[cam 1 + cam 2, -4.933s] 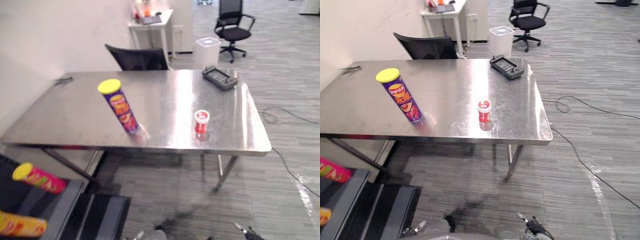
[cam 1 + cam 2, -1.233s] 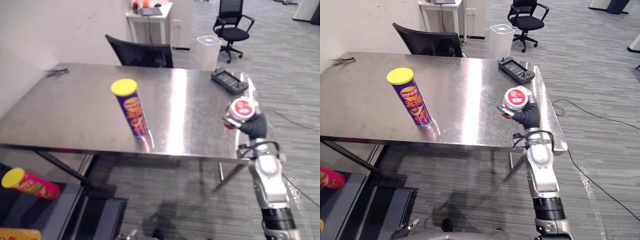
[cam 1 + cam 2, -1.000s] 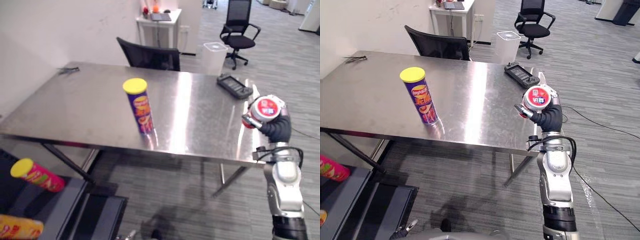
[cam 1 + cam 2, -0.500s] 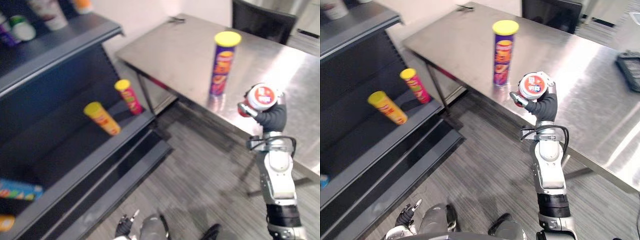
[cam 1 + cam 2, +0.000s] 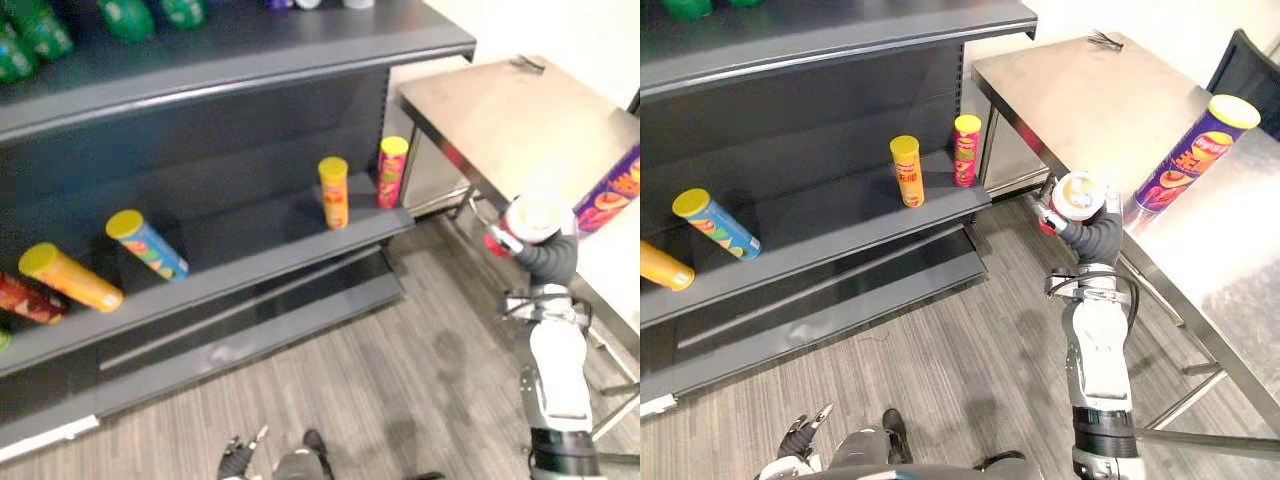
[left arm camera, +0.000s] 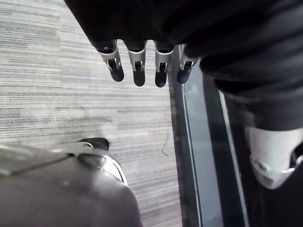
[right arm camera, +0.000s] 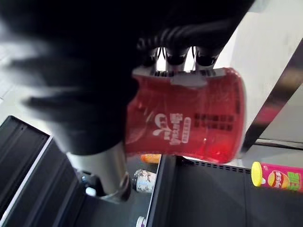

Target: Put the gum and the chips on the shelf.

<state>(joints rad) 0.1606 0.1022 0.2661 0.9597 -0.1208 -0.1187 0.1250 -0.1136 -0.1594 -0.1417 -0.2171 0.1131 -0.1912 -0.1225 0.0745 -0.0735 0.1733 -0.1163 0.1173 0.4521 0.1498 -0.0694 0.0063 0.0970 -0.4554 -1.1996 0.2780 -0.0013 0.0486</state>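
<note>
The gum is a small red tub with a white lid, and my right hand is shut on it, holding it up in the air between the table and the shelf. In the right wrist view the red tub sits under my curled fingers. The chips, a purple can with a yellow lid, stand upright on the steel table behind the hand. The dark shelf is off to the left of the gum. My left hand hangs low over the floor, fingers straight and empty.
On the middle shelf board stand a yellow can and a pink can; a blue can and an orange can lie further left. Green bottles are on the top board. Grey carpet lies in front of the shelf.
The whole view has swung left from the table onto the shelf. The gum stays in my right hand, held up at about the same height.
</note>
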